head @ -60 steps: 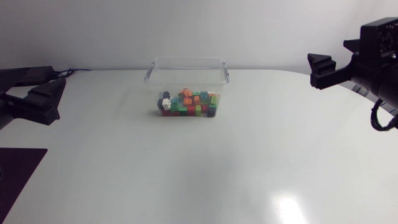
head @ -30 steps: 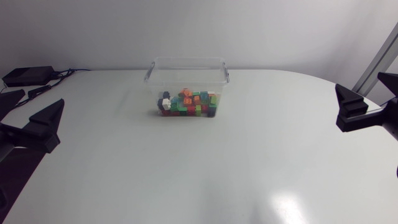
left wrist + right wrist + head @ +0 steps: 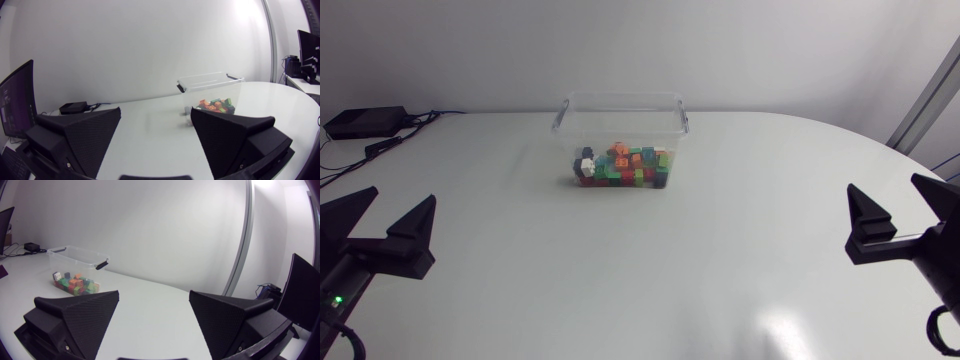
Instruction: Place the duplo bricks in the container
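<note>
The left tool [image 3: 156, 112] and the right tool [image 3: 154, 292] are matte black. Each has two broad, wedge-shaped fingers [image 3: 85, 132] with finely grained inner faces, set on blocky black bases. The left arm [image 3: 342, 280] carries a small green light [image 3: 335, 298] — the right arm [image 3: 945, 262] has a thin black cable [image 3: 928, 322] looping beside its housing.

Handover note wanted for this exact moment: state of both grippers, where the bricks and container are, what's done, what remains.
Left gripper: open, empty, over the left side of the table.
Right gripper: open, empty, over the right side.
Duplo bricks: every one in view lies piled inside the clear container, at the far middle.
Done: the placing looks complete.
Left: probably nothing to pick; confirm no brick sits out of view.
</note>
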`<state>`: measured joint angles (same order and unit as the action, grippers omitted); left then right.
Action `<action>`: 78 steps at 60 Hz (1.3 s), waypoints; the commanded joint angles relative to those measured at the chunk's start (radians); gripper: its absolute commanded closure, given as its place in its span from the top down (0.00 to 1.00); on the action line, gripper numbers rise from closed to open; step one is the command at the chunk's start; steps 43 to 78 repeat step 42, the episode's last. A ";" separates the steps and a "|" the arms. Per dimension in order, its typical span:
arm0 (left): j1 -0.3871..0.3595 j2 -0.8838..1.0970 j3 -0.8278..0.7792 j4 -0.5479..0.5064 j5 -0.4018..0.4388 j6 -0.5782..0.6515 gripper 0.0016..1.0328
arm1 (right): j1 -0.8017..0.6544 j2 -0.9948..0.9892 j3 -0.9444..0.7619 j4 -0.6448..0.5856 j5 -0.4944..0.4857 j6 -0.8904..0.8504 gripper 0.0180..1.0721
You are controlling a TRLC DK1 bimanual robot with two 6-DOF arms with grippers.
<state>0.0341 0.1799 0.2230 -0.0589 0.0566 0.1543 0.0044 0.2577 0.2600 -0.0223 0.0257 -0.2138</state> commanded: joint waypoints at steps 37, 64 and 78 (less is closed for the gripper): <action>-0.034 -0.180 -0.223 0.059 -0.057 -0.154 0.93 | -0.004 -0.258 -0.260 0.022 -0.026 0.214 0.96; -0.034 -0.180 -0.223 0.059 -0.057 -0.154 0.93 | -0.004 -0.258 -0.260 0.022 -0.026 0.214 0.96; -0.034 -0.180 -0.223 0.059 -0.057 -0.154 0.93 | -0.004 -0.258 -0.260 0.022 -0.026 0.214 0.96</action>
